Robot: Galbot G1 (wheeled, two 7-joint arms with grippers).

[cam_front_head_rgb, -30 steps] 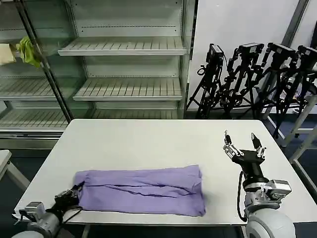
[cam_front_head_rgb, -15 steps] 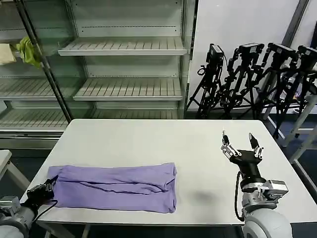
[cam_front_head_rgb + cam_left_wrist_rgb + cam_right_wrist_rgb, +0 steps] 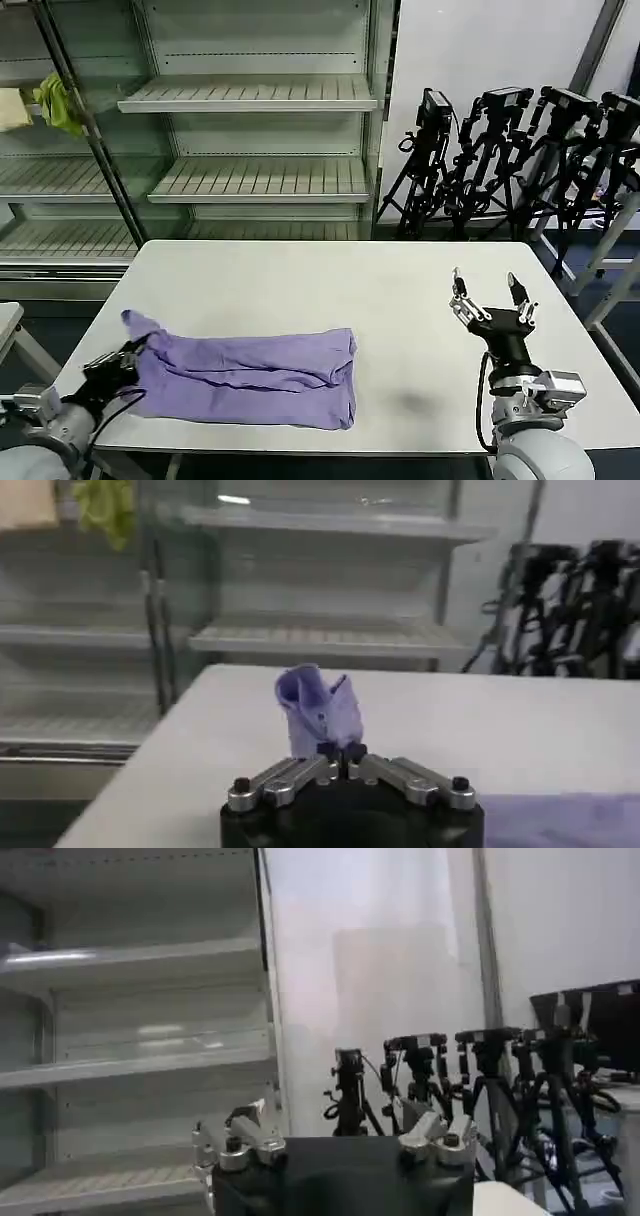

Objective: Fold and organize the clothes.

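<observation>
my left gripper (image 3: 128, 352) fingers pinch the shirt (image 3: 250, 375) corner, near-left on the tabletop (image 3: 300, 280); right gripper (image 3: 490, 300) spread, idle. Best lift high, carry right evenly

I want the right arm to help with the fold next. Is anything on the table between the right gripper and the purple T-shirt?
Nothing visible. The right gripper hangs with jaws open over bare table, and the stretch across to the T-shirt holds no object. The left gripper pinches the shirt's far end, away from that path.
</observation>
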